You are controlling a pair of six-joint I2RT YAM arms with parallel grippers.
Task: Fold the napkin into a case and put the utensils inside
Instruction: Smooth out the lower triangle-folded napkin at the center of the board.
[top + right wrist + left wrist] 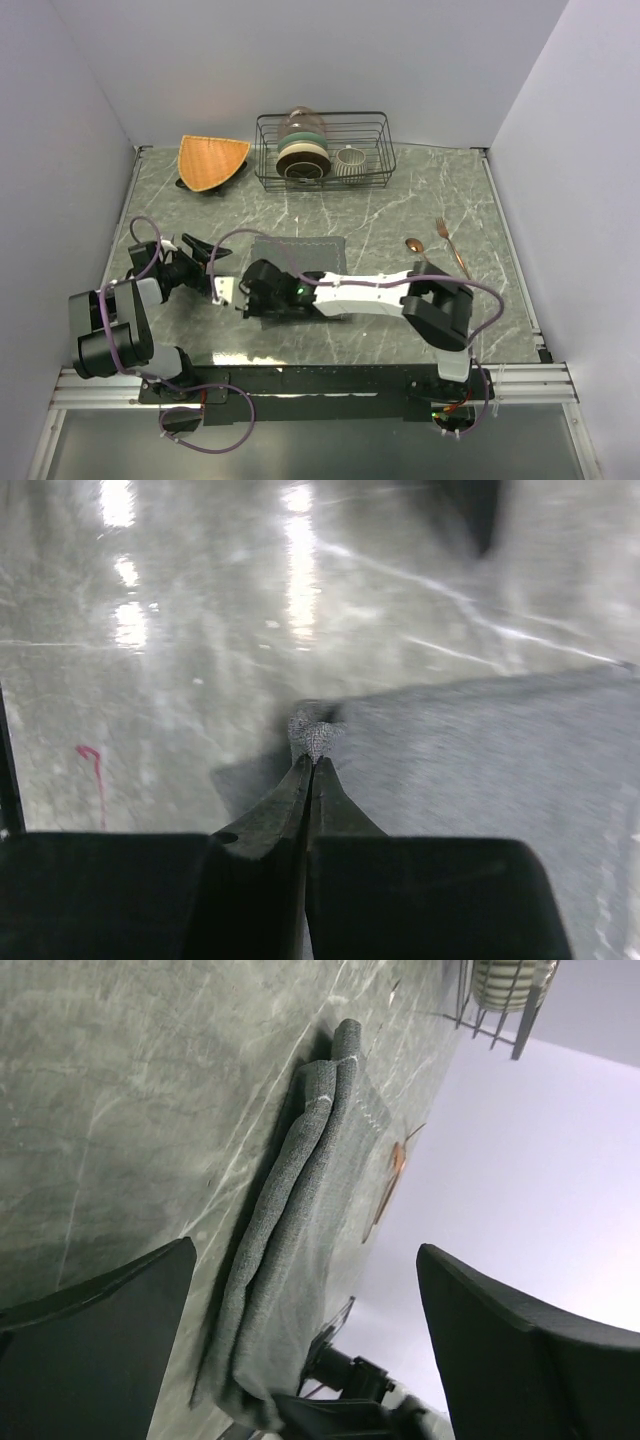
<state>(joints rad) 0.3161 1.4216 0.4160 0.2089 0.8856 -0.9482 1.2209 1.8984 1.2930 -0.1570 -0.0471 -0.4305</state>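
Folded napkin [300,250] flat on the table, directly in front of the wire rack [322,150]; utensils [414,246] in front of the rack's right end. Right gripper [312,755] pinched tight on a napkin corner. Left gripper [305,1250], forward and left of the rack, fingers spread wide.

A robot test cell dressed as a kitchen counter is shown. A marble-patterned table [420,200] is boxed in by plain pale walls [300,60] on three sides. A left arm [110,330] and a right arm [380,290] are bolted to a metal rail [320,385] at its near edge, with purple cables [230,395] looped about them. The kitchen dressing is supplied by a wire rack [385,135] of bowls [302,155] and a cup [350,162], an orange mat [212,160], a grey napkin [300,250], and a copper spoon [418,250] and fork [450,245].
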